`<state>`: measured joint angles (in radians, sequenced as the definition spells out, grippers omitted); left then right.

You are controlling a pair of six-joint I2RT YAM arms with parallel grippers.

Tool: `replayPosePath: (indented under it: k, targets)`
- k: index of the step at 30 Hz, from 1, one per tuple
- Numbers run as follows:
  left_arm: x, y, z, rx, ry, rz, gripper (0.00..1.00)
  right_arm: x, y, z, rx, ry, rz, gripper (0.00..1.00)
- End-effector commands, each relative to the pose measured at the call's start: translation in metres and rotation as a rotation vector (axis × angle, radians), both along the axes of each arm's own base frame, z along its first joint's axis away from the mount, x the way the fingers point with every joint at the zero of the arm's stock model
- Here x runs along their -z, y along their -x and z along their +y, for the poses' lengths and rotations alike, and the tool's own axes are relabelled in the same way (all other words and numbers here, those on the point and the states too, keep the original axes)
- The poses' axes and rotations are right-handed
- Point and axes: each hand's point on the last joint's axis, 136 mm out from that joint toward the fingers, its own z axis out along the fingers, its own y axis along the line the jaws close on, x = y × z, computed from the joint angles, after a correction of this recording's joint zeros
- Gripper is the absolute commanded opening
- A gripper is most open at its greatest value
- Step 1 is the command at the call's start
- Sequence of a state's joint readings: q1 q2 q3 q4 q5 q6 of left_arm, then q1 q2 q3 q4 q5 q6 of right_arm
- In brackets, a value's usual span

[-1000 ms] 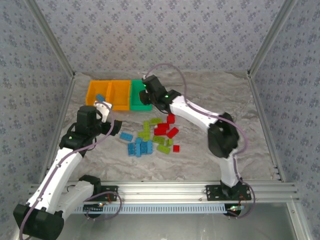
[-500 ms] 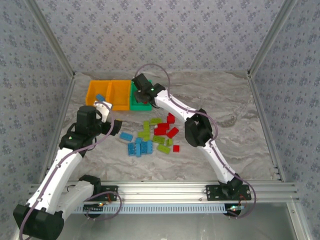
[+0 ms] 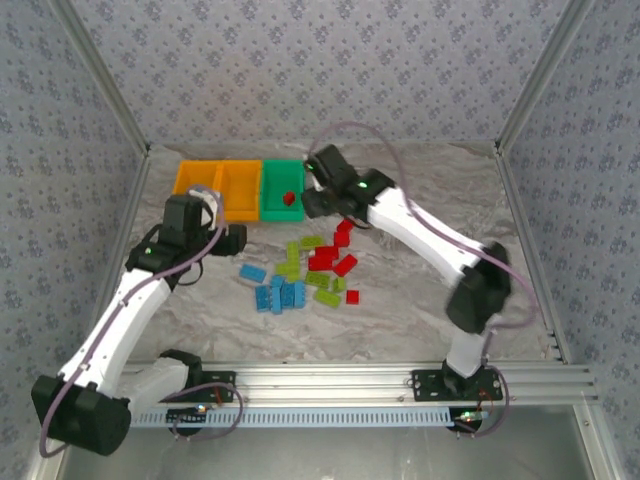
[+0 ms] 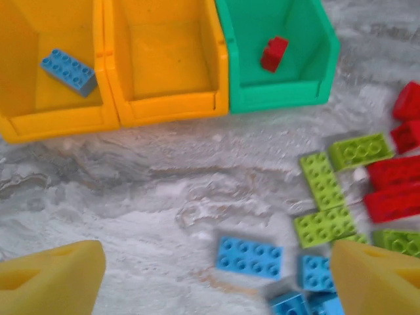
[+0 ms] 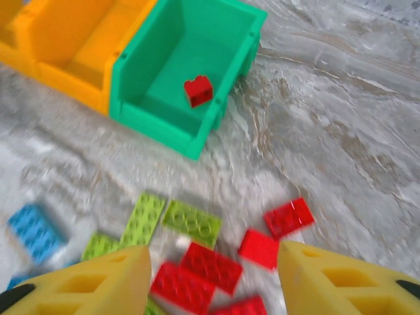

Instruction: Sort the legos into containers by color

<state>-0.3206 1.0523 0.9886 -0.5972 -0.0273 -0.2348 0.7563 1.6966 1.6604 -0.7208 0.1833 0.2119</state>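
The legos lie in a loose pile (image 3: 305, 272) mid-table: blue (image 4: 249, 257), lime green (image 4: 321, 180) and red (image 5: 203, 262) bricks. The containers stand in a row at the back left: two orange bins (image 3: 222, 186) and a green bin (image 3: 283, 190). One red brick (image 5: 198, 90) lies in the green bin (image 5: 187, 79), and one blue brick (image 4: 69, 69) lies in the left orange bin (image 4: 39, 98). My left gripper (image 4: 213, 282) is open over the blue bricks at the pile's left edge. My right gripper (image 5: 215, 282) hangs open above the red bricks, holding nothing.
Patterned walls close in the marbled table (image 3: 430, 200) at the back and both sides. The middle orange bin (image 4: 164, 65) holds nothing. The aluminium rail (image 3: 330, 385) with both arm bases runs along the near edge.
The right gripper opened over the green bin, left a red brick in it, then drew back over the pile. The left arm swung right toward the blue bricks, its jaws narrowing a little.
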Motion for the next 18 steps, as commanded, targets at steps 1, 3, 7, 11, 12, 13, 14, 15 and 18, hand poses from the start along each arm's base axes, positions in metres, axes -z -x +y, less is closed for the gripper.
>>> replayPosePath:
  k: [1, 3, 7, 11, 12, 13, 14, 15, 18]
  targets:
    - [0.001, 0.001, -0.029, -0.112, 0.15, 0.112, 0.78, 0.02, 0.05, -0.029, 0.003, -0.026, 0.101, 0.63]
    - [0.015, -0.003, -0.057, -0.064, 0.112, 0.136, 0.76, 0.027, 0.074, -0.051, 0.042, -0.046, 0.129, 0.72]
    - [0.056, -0.016, -0.098, -0.032, 0.063, 0.215, 0.68, 0.041, 0.103, -0.096, 0.168, -0.066, 0.133, 0.9]
    - [0.099, -0.026, -0.123, -0.011, -0.03, 0.264, 0.63, 0.042, 0.12, -0.116, 0.224, -0.133, 0.132, 1.0]
    - [0.108, -0.026, -0.128, -0.002, -0.048, 0.279, 0.62, 0.041, 0.123, -0.118, 0.232, -0.147, 0.129, 1.0]
    - [0.12, -0.027, -0.132, 0.008, -0.065, 0.306, 0.62, 0.04, 0.126, -0.121, 0.239, -0.161, 0.126, 1.0]
    - [0.13, -0.027, -0.138, 0.02, -0.069, 0.333, 0.62, 0.039, 0.127, -0.124, 0.249, -0.17, 0.121, 1.0]
    - [0.138, -0.027, -0.142, 0.03, -0.072, 0.348, 0.62, 0.039, 0.128, -0.127, 0.261, -0.175, 0.116, 1.0]
    - [0.159, -0.032, -0.146, 0.028, -0.111, 0.369, 0.62, 0.038, 0.134, -0.137, 0.298, -0.193, 0.106, 1.0]
